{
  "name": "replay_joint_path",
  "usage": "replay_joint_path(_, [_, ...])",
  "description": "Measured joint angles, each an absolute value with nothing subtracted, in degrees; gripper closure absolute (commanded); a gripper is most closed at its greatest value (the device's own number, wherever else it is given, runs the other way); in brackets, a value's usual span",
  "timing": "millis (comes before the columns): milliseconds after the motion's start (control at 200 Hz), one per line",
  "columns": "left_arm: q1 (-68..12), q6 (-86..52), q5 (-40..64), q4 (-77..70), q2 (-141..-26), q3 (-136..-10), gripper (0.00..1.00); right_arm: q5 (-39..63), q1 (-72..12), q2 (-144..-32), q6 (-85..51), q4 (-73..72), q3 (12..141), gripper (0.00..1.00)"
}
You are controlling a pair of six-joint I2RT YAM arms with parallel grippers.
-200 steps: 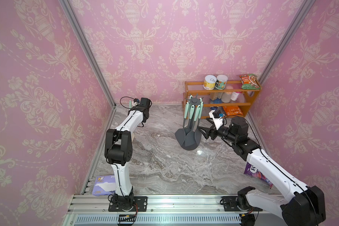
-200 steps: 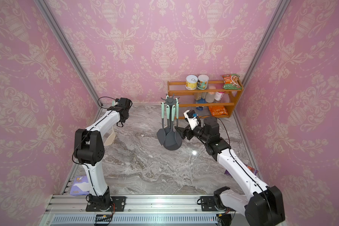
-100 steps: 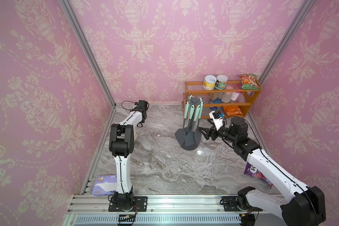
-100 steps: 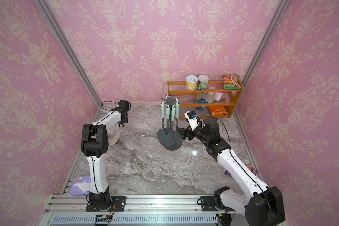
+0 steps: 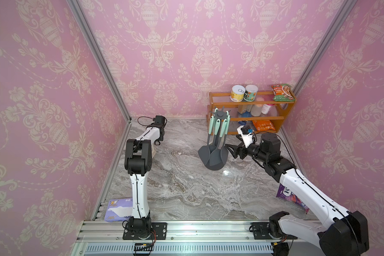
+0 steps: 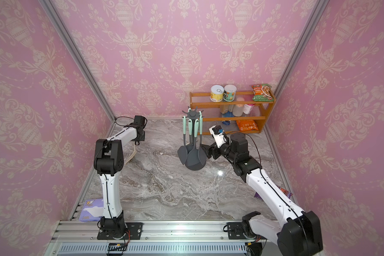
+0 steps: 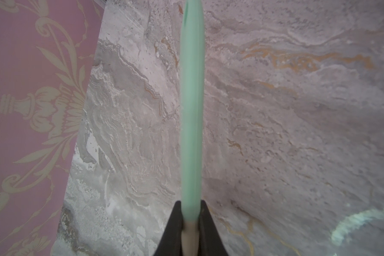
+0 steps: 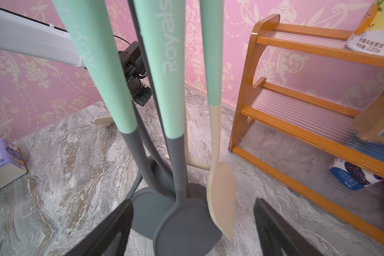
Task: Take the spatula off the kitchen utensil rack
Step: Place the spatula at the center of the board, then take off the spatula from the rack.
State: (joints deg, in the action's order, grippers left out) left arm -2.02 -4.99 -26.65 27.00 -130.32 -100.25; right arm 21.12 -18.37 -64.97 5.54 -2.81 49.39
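mint-handled spatula (image 7: 191, 110) is sitting clenched in left pincer (image 7: 190, 206), well apart from grey rack (image 5: 220, 113); right pincer (image 8: 193, 202) is gaping.

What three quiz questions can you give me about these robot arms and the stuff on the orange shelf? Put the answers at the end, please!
1. True or false: the right gripper is shut tight.
2. The left gripper holds a utensil by its handle. Which colour is the handle? A mint green, B red, C black.
3. What stands on the top tier of the orange shelf?

Key
1. False: its fingers stand wide open.
2. A.
3. Two cans side by side, and a green snack bag.
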Motion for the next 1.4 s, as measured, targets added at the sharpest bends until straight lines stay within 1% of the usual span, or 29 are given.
replay_joint_path(65, [-2.0,-5.0,-26.0,27.0,-130.3,-100.2,0.82,21.1,-18.4,-65.0,5.7,-2.6,49.4,0.12])
replay_joint_path(115, [-2.0,-5.2,-25.4,27.0,-130.3,-100.2,0.76,21.1,-18.4,-65.0,5.7,-2.5,49.4,0.12])
replay_joint_path(175, [-2.0,-5.3,-24.4,27.0,-130.3,-100.1,0.7,21.1,-18.4,-65.0,5.8,-2.4,49.4,0.12])
replay_joint_path(235, [-2.0,-5.5,-23.5,26.9,-130.3,-99.9,0.68,21.1,-18.4,-65.0,5.9,-2.2,49.4,0.12])
replay_joint_path(290, [-2.0,-5.6,-22.6,26.6,-130.3,-99.5,0.64,21.1,-18.4,-65.0,5.9,-2.2,49.4,0.12])
replay_joint_path(390, [-2.0,-6.0,-20.8,25.2,-130.2,-97.8,0.62,21.1,-18.4,-65.0,6.0,-2.2,49.4,0.12])
replay_joint_path(450, [-2.0,-6.4,-19.7,23.0,-128.8,-95.6,0.58,21.1,-18.4,-65.0,6.0,-2.0,49.5,0.12])
replay_joint_path(515, [-2.0,-7.3,-17.3,20.3,-125.4,-90.5,0.5,21.1,-18.3,-65.0,6.0,-1.4,49.5,0.12])
replay_joint_path(545, [-2.0,-7.6,-16.1,19.0,-123.1,-87.6,0.48,21.1,-18.3,-65.0,6.0,-1.2,49.6,0.12])
replay_joint_path(645, [-2.0,-9.0,-12.1,14.5,-113.9,-78.4,0.46,21.1,-18.1,-65.0,6.0,-0.7,49.8,0.12])
replay_joint_path(745, [-2.0,-10.0,-6.6,9.7,-104.2,-73.1,0.44,21.3,-18.0,-65.0,6.0,-0.5,50.2,0.12])
replay_joint_path(775, [-2.0,-10.3,-4.4,7.4,-101.0,-71.7,0.38,21.6,-18.0,-65.0,6.0,-0.6,50.3,0.13])
replay_joint_path(815, [-2.0,-11.1,-1.6,4.4,-97.3,-69.7,0.36,22.0,-18.0,-65.0,6.0,-0.6,50.3,0.13])
replay_joint_path(910, [-2.0,-13.4,7.6,-3.6,-89.9,-64.6,0.36,23.0,-18.0,-65.0,6.0,-0.6,50.3,0.13])
replay_joint_path(985, [-2.8,-15.4,14.4,-9.6,-87.4,-61.3,0.36,23.4,-18.0,-65.0,6.0,-0.8,50.3,0.13])
replay_joint_path(1070, [-5.5,-16.8,20.3,-14.3,-87.5,-59.0,0.36,23.8,-18.0,-65.6,6.2,-0.9,50.9,0.13])
replay_joint_path(1161, [-10.0,-17.6,25.1,-17.7,-88.4,-57.8,0.37,24.2,-18.0,-67.3,6.6,-1.0,52.7,0.13])
replay_joint_path(1271, [-14.8,-18.3,29.4,-22.9,-90.3,-57.8,0.39,24.2,-18.0,-70.2,8.1,-0.7,56.3,0.14])
replay_joint_path(1396, [-17.4,-18.6,31.9,-27.4,-91.6,-57.8,0.39,24.2,-18.0,-72.6,10.0,-0.5,59.9,0.14])
